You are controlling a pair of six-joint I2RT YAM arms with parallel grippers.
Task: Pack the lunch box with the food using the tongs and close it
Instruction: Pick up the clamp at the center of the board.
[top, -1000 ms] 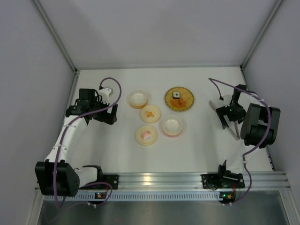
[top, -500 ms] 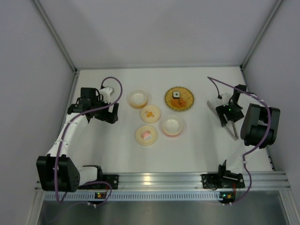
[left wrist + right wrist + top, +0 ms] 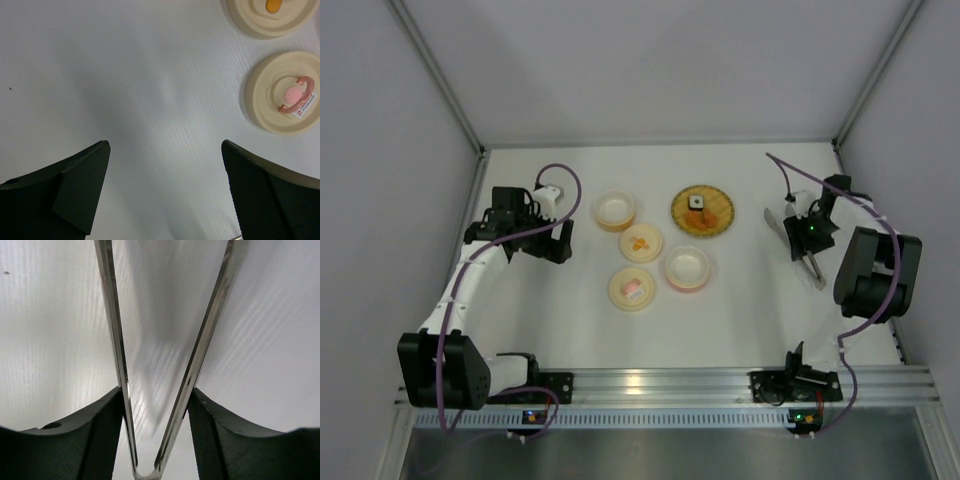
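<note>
The slim metal tongs (image 3: 112, 340) lie on the table at the right, their joined end nearest the camera in the right wrist view. My right gripper (image 3: 156, 392) straddles them, and each pad presses one arm from outside. From above, the tongs (image 3: 812, 270) stick out from under my right gripper (image 3: 805, 238). A white-and-dark cube of food (image 3: 696, 202) sits on the woven plate (image 3: 716, 221); orange bits beside it are too small to make out. Two round lunch box bowls (image 3: 615, 210) (image 3: 687, 268) stand open. My left gripper (image 3: 560, 240) (image 3: 165, 145) hangs open over bare table.
Two cream lids lie between the bowls, one with an orange mark (image 3: 641, 243) and one with a pink handle (image 3: 631, 288) (image 3: 260, 100). Grey walls close in on both sides and at the back. The arm bases and a metal rail (image 3: 650, 385) line the near edge.
My right gripper has shifted slightly along the tongs and its jaws have come together onto the two arms. The left arm lifted a little at first, then stayed still.
</note>
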